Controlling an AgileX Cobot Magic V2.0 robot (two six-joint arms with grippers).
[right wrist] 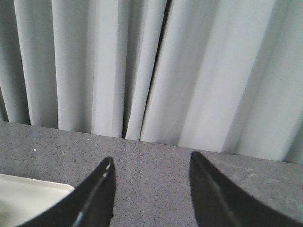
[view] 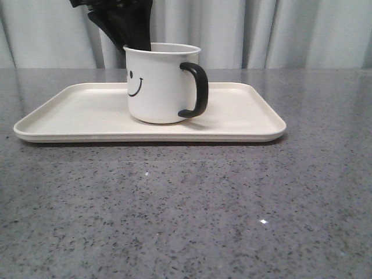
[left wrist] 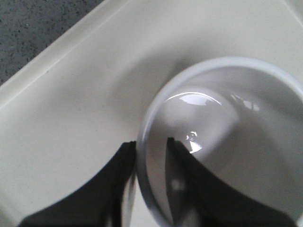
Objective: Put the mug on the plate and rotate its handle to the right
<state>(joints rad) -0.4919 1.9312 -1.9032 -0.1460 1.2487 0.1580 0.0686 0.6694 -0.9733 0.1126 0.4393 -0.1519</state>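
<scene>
The white mug with a black smiley face stands upright on the cream plate, near its middle. Its black handle points to the right in the front view. My left gripper comes down from above at the mug's far rim. In the left wrist view it straddles the mug's wall, one finger outside and one inside, with a narrow gap showing on the inner side. My right gripper is open and empty, held off the table facing the curtain.
The plate lies on a grey speckled table. A corner of the plate shows in the right wrist view. A pale curtain hangs behind the table's far edge.
</scene>
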